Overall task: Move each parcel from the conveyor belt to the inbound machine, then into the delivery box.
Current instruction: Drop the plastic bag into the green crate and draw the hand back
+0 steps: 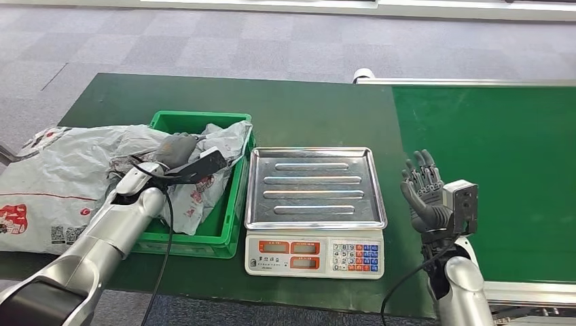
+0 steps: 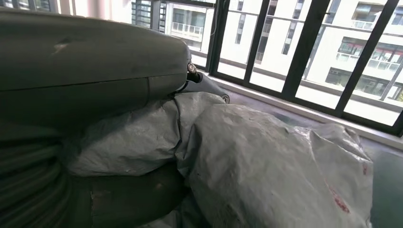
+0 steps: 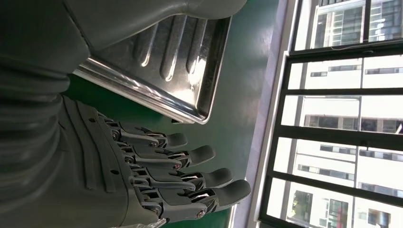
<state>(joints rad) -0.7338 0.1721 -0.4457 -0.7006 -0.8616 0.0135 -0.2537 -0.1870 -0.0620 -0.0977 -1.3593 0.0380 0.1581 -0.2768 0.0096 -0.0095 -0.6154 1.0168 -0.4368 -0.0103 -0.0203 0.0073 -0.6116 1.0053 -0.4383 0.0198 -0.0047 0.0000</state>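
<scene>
A crumpled grey parcel bag (image 1: 221, 142) lies in the green delivery box (image 1: 197, 239) at the left of the table. My left hand (image 1: 176, 149) sits on top of it. In the left wrist view the bag (image 2: 266, 161) is pinched between my dark fingers above and my thumb below. The inbound machine, a scale with a bare steel tray (image 1: 316, 187), stands in the middle. My right hand (image 1: 424, 193) is raised just right of the scale, fingers spread (image 3: 190, 175) and holding nothing, beside the tray's edge (image 3: 157, 61). The green conveyor belt (image 1: 489, 170) at the right carries no parcel.
A large white-grey parcel (image 1: 61, 180) with red print sprawls over the table's left end and leans against the box. The scale's keypad and displays (image 1: 319, 255) face me at the front edge. Grey carpet floor lies beyond the table.
</scene>
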